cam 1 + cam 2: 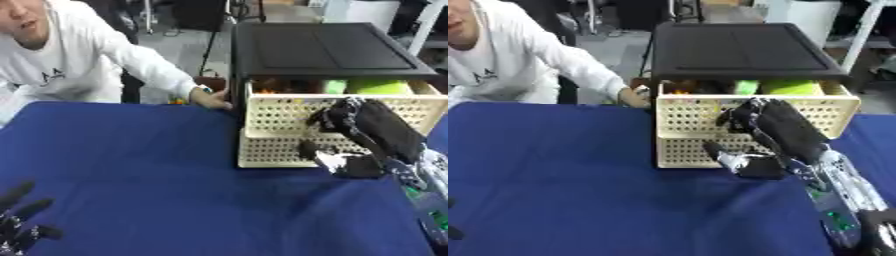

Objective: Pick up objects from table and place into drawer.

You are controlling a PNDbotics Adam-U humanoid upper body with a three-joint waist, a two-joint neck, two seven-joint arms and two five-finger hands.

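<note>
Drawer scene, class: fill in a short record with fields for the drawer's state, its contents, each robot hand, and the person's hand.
drawer: pulled open, cream perforated front
contents: green items, others unclear
right hand: at the drawer front, fingers curled
left hand: idle, open, lower left corner
person's hand: resting against the cabinet side
table: blue cloth

Head cameras look down, seemingly near, sharing the drawer [337, 117].

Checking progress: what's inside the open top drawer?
The drawer shows a yellow-green thing, a paler green one and something orange at left; its front wall hides the rest.
</note>
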